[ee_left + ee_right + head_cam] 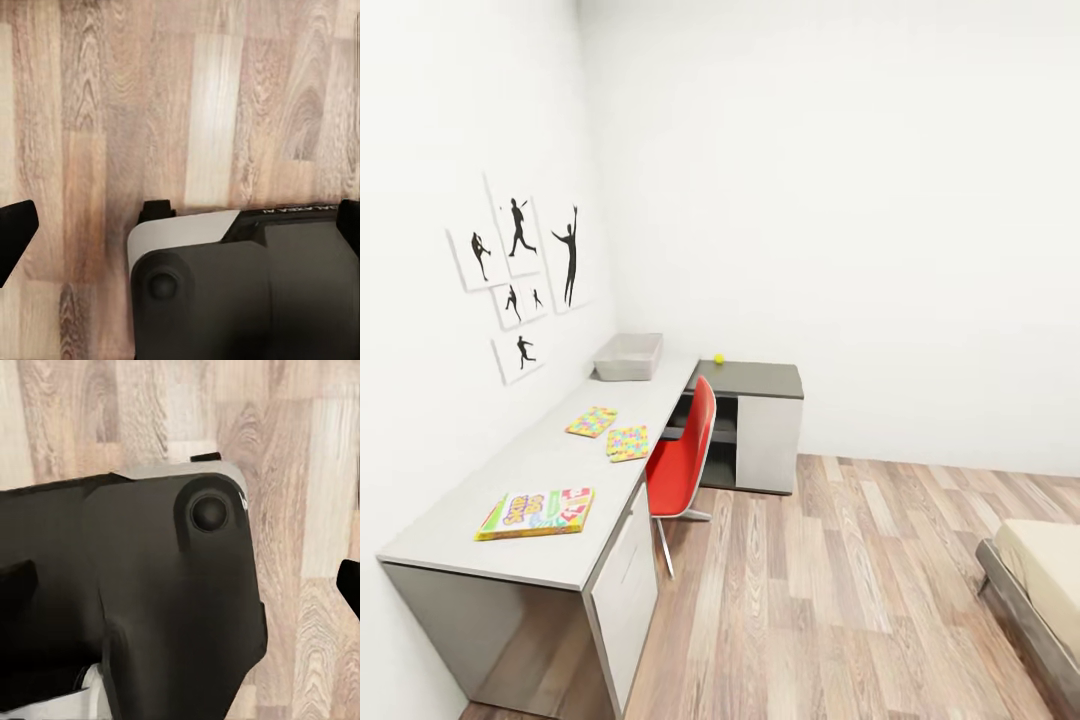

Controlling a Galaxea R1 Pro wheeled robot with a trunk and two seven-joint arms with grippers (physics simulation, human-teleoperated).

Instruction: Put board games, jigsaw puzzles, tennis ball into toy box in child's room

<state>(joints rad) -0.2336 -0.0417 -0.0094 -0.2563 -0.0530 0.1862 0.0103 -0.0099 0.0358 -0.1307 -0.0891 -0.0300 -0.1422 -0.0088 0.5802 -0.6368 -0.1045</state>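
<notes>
While the toy box (628,357) sits seemingly unfilled, one board game (537,512), two puzzles (592,421) and the ball (718,358) are left on the surface (jaw state cannot be told).

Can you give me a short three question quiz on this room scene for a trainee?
1. True or false: the tennis ball lies on the dark lower shelf unit.
2. How many jigsaw puzzles lie on the table?
3. Which stands nearest the toy box: A the board game, B the red chair, C the bed?

Key: 1 true. 2 two, the second beside the first. 3 B.
</notes>
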